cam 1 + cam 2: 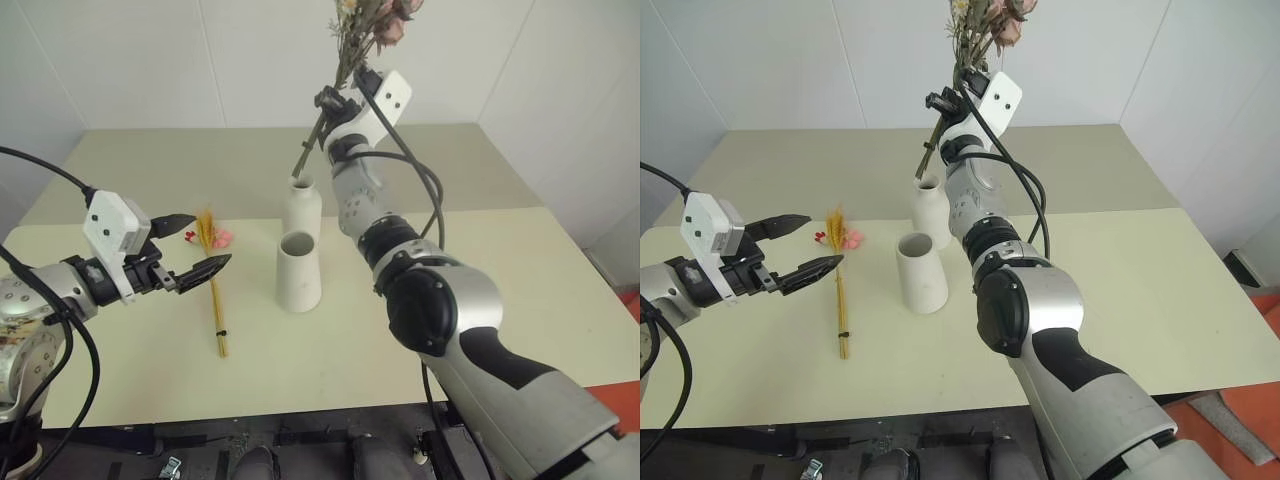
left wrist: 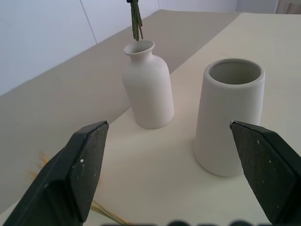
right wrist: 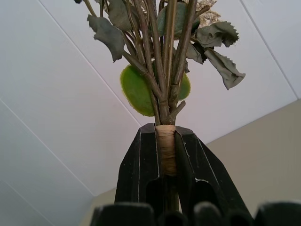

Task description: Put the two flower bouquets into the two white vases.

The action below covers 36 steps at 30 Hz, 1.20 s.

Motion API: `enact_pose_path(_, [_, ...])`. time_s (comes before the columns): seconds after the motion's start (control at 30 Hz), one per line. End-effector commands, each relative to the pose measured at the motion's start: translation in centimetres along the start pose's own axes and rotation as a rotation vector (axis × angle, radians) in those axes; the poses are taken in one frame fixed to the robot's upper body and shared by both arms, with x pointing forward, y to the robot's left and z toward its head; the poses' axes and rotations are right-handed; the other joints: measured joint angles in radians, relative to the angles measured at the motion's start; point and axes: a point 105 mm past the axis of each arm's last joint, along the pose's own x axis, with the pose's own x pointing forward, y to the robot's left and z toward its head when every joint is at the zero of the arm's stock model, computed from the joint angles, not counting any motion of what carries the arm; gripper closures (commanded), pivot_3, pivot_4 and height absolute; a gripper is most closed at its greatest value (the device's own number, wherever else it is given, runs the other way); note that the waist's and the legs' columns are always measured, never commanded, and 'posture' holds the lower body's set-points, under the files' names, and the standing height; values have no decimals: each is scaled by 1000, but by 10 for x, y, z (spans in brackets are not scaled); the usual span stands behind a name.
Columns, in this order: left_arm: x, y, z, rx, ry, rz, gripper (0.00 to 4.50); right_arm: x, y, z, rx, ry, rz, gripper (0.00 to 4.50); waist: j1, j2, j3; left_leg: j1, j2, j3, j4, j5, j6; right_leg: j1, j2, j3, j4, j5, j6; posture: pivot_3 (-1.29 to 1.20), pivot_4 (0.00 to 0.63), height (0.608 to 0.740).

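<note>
My right gripper (image 1: pixel 336 101) is raised over the table and shut on the taped stems of the rose bouquet (image 3: pixel 165 96), which stands nearly upright with its pale pink heads (image 1: pixel 388 28) on top. Its dark stem ends (image 2: pixel 136 21) hang just above the mouth of the bottle-shaped white vase (image 1: pixel 302 208). The wide-mouthed cone vase (image 1: pixel 299 270) stands just in front of it with nothing in it. The wheat bouquet (image 1: pixel 214 295) lies flat on the table to the left. My left gripper (image 1: pixel 210 240) hovers open above its flowered end, holding nothing.
A pale green table (image 1: pixel 520 300) carries everything, and a second table (image 1: pixel 180 170) butts against it behind, up to the white wall. The front edge (image 1: pixel 300 410) runs close to me. My right arm reaches over the table just right of the vases.
</note>
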Motion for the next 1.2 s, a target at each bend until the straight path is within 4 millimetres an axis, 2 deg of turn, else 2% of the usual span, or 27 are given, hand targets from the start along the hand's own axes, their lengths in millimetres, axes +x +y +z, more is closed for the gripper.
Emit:
enact_pose_path(0.03, [0, -1, 11, 44, -34, 1, 0, 1, 6, 7, -55, -45, -12, 4311, 0, 0, 0, 0, 0, 0, 0, 0, 0, 0, 0, 0, 0, 0, 0, 0, 150, 740])
enact_pose_path(0.23, [-3, -2, 13, 51, -31, 6, 0, -1, -1, 4, -190, -37, -87, 4311, 1, 0, 0, 0, 0, 0, 0, 0, 0, 0, 0, 0, 0, 0, 0, 0, 150, 740])
enact_pose_path(0.47, [-6, -2, 13, 53, -27, 11, 0, -1, -6, 6, -202, -35, -118, 4311, 1, 0, 0, 0, 0, 0, 0, 0, 0, 0, 0, 0, 0, 0, 0, 0, 150, 740])
enact_pose_path(0.7, [-4, -2, 14, 54, -30, 7, 0, -2, -9, 0, -212, -11, -164, 4311, 0, 0, 0, 0, 0, 0, 0, 0, 0, 0, 0, 0, 0, 0, 0, 0, 150, 740])
enact_pose_path(1.17, [-5, -2, 12, 48, -29, 12, 0, -3, 8, -6, -289, -15, -95, 4311, 0, 0, 0, 0, 0, 0, 0, 0, 0, 0, 0, 0, 0, 0, 0, 0, 150, 740])
enact_pose_path(1.2, [-5, -2, 12, 48, -29, 13, 0, -3, 12, -6, -293, -19, -80, 3961, 0, 0, 0, 0, 0, 0, 0, 0, 0, 0, 0, 0, 0, 0, 0, 0, 150, 740])
